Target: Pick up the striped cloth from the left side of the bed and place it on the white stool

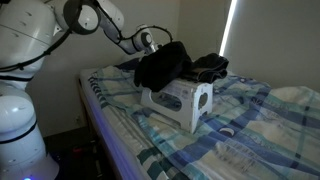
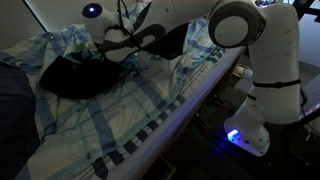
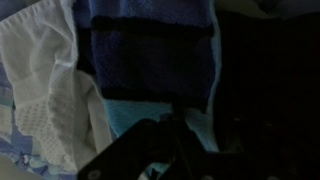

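Note:
The striped cloth (image 1: 163, 66) lies dark and limp under my gripper (image 1: 150, 42) near the white stool (image 1: 188, 106), which stands on the bed (image 1: 250, 125). In an exterior view the cloth (image 2: 85, 76) spreads below the gripper (image 2: 125, 45) and the arm hides the stool. In the wrist view the cloth (image 3: 150, 50) shows blue with darker stripes, just beyond the dark gripper fingers (image 3: 172, 140). A white surface at its left looks like lacy fabric (image 3: 40, 75). The gripper is closing on the cloth.
A black garment (image 1: 212, 67) lies on the bed right behind the stool. The plaid sheet (image 2: 150, 110) is rumpled around them. The robot base (image 2: 262, 110) stands beside the bed edge. A curtain and a bright window strip (image 1: 228, 30) are behind the bed.

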Tool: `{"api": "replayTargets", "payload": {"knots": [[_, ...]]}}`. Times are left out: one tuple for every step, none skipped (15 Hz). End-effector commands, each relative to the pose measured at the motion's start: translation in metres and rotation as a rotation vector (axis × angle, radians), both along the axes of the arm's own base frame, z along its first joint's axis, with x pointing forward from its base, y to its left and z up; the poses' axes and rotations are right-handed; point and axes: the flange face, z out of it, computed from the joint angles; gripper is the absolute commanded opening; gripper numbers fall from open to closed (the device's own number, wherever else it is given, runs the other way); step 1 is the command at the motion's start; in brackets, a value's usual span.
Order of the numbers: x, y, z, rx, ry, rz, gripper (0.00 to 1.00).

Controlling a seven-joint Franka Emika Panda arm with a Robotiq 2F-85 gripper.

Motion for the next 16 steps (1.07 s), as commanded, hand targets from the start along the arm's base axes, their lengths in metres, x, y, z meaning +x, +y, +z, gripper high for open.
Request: {"api": "replayTargets", "payload": {"knots": [[0.005,-0.004,0.004,-0.017,-0.016,-0.036,0.07],[0.005,-0.004,0.003,-0.019,-0.014,-0.036,0.05],[0.005,-0.004,0.003,-0.021,-0.014,-0.037,0.03],[0.005,-0.004,0.003,-0.021,-0.014,-0.038,0.02],[0.004,-0.004,0.006,-0.02,-0.016,-0.039,0.05],[0.004,-0.004,0.008,-0.02,-0.018,-0.039,0.06],[0.003,-0.004,0.012,-0.019,-0.023,-0.038,0.06],[0.002,-0.005,0.015,-0.019,-0.028,-0.036,0.06],[0.001,-0.005,0.02,-0.012,-0.031,-0.037,0.06],[0.0,-0.006,0.026,-0.005,-0.035,-0.039,0.06],[-0.004,-0.007,0.034,-0.001,-0.037,-0.038,0.06],[-0.007,-0.009,0.042,-0.002,-0.047,-0.04,0.06],[-0.01,-0.01,0.05,-0.004,-0.053,-0.04,0.06],[-0.013,-0.011,0.059,-0.002,-0.061,-0.041,0.06],[-0.016,-0.013,0.068,0.002,-0.067,-0.045,0.06],[-0.019,-0.015,0.077,0.005,-0.074,-0.048,0.06]]}}
